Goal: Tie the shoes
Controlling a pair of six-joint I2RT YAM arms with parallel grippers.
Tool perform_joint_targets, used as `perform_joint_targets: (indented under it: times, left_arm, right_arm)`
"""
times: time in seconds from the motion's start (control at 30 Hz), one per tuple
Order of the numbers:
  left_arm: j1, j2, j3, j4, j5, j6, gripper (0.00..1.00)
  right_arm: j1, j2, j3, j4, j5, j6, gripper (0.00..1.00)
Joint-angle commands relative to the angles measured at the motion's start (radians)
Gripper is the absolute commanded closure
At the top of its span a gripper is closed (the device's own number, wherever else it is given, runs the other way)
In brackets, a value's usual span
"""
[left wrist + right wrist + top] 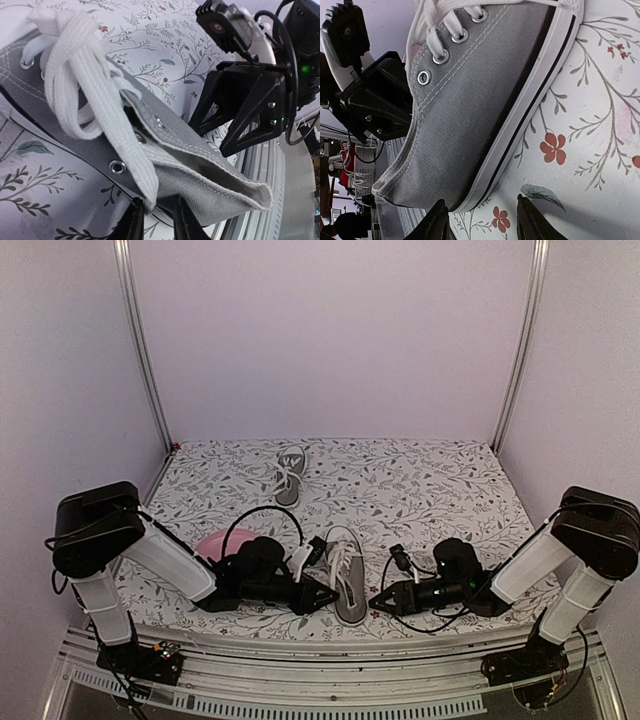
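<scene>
Two grey shoes with white laces lie on the flowered cloth: the near shoe (347,578) between my grippers and the far shoe (288,476) at the back. My left gripper (322,592) (157,220) is at the near shoe's (200,175) left side. The loose end of a white lace (145,180) hangs between its narrowly parted fingers, touching one and apart from the other. My right gripper (378,602) (482,220) is open at the shoe's (470,110) heel, one finger (437,222) by the white sole edge, the other over bare cloth.
A round pink plate (212,543) lies left of the near shoe, partly under my left arm. The table's metal front rail (330,645) runs just in front of both grippers. White walls close the back and sides.
</scene>
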Motion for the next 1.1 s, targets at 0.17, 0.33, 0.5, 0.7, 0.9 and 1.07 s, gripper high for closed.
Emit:
perform_joint_targets:
  times: [0.17,0.33,0.5,0.7,0.9,1.07]
  left_arm:
    - [0.022,-0.004,0.01,0.063,0.042,-0.019,1.0]
    - [0.044,-0.044,0.031,0.005,0.135,-0.082,1.0]
    - [0.062,-0.109,0.059,-0.113,0.251,-0.153,1.0]
    - [0.105,-0.126,0.097,-0.215,0.389,-0.288,1.0]
    - [0.106,-0.069,0.105,-0.141,0.453,-0.465,1.0]
    - [0.106,-0.045,0.095,0.002,0.449,-0.598,1.0]
  right_arm:
    - [0.007,0.113,0.054,0.012,-0.094,-0.02,0.68]
    - [0.008,0.17,0.097,0.014,-0.147,-0.033,0.76]
    - [0.021,0.189,0.125,0.006,-0.171,-0.046,0.78]
    - [0.043,0.207,0.163,-0.026,-0.177,-0.063,0.79]
    - [0.054,0.208,0.178,-0.053,-0.171,-0.075,0.79]
    - [0.065,0.21,0.195,-0.072,-0.17,-0.086,0.79]
